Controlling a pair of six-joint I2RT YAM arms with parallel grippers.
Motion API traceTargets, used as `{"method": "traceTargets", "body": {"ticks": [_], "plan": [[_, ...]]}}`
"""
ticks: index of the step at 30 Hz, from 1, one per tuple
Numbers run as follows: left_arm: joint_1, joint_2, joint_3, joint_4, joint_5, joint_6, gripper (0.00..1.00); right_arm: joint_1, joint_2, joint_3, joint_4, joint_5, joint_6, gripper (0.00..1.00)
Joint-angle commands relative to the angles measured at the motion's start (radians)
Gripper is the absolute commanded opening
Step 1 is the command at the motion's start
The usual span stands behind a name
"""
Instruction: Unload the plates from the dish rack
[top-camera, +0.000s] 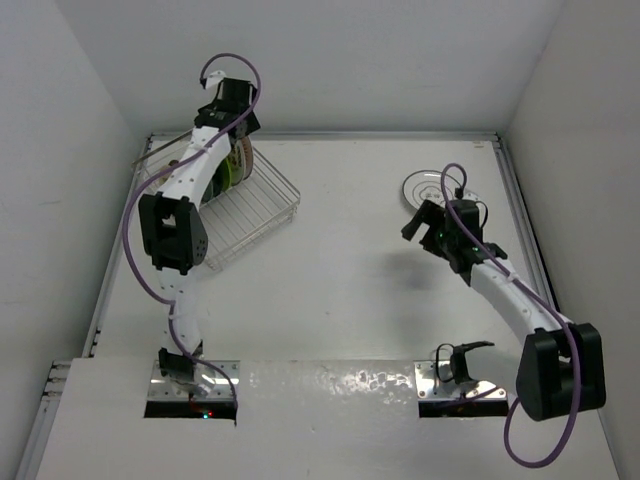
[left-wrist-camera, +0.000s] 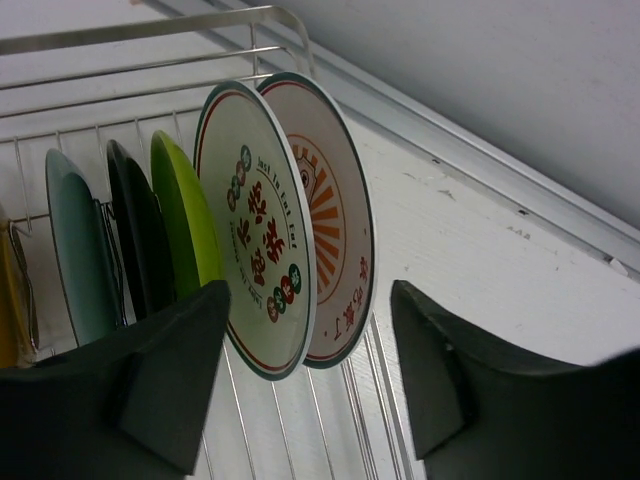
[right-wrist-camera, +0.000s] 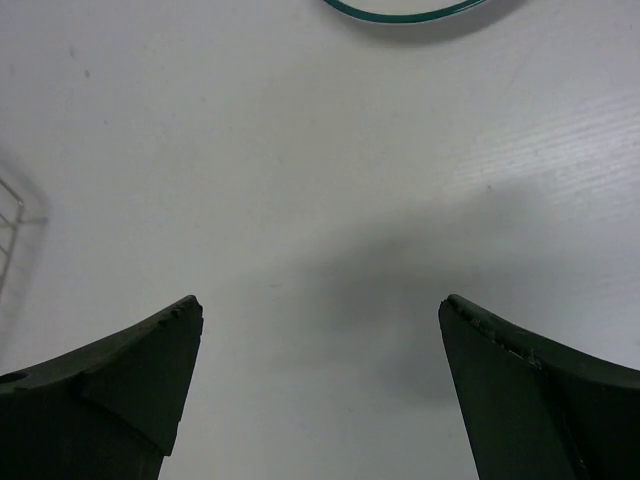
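The dish rack (top-camera: 268, 205) stands at the table's far left. Several plates stand on edge in it: teal (left-wrist-camera: 75, 250), dark (left-wrist-camera: 138, 235), lime green (left-wrist-camera: 185, 215), white with red and green characters (left-wrist-camera: 262, 225), and white with an orange sunburst (left-wrist-camera: 338, 215). My left gripper (left-wrist-camera: 310, 295) hangs over the rack's end, open, its fingers straddling the lower edges of the two white plates without visibly touching them. My right gripper (right-wrist-camera: 320, 305) is open and empty above bare table, just short of a green-rimmed plate (top-camera: 428, 187) lying flat at the far right.
The rack's raised rail (left-wrist-camera: 150, 28) runs behind the plates. A yellowish plate edge (left-wrist-camera: 8, 300) shows at the rack's far left. The table's back rim (left-wrist-camera: 520, 190) and wall are close behind the rack. A rack corner (right-wrist-camera: 15, 215) shows left of the right gripper.
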Motion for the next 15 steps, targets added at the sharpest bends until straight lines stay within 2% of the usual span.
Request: {"method": "traceTargets", "body": {"ticks": [1, 5, 8, 12, 15], "plan": [[0.021, -0.008, 0.017, 0.029, -0.005, -0.019, 0.61, 0.010, -0.068, -0.036, 0.035, -0.026, -0.025, 0.99], [0.026, -0.011, -0.085, 0.097, 0.017, -0.044, 0.52, 0.012, -0.094, -0.027, 0.020, -0.016, -0.035, 0.99], [0.029, -0.001, -0.095, 0.106, 0.014, -0.048, 0.43, 0.012, -0.094, -0.024, 0.015, -0.029, -0.041, 0.99], [0.034, -0.001, -0.118, 0.124, 0.023, -0.050, 0.39, 0.013, -0.096, -0.026, 0.021, -0.029, -0.039, 0.99], [0.047, 0.004, -0.123, 0.131, 0.047, -0.051, 0.22, 0.013, -0.094, -0.026, 0.029, -0.036, -0.033, 0.99]]}}
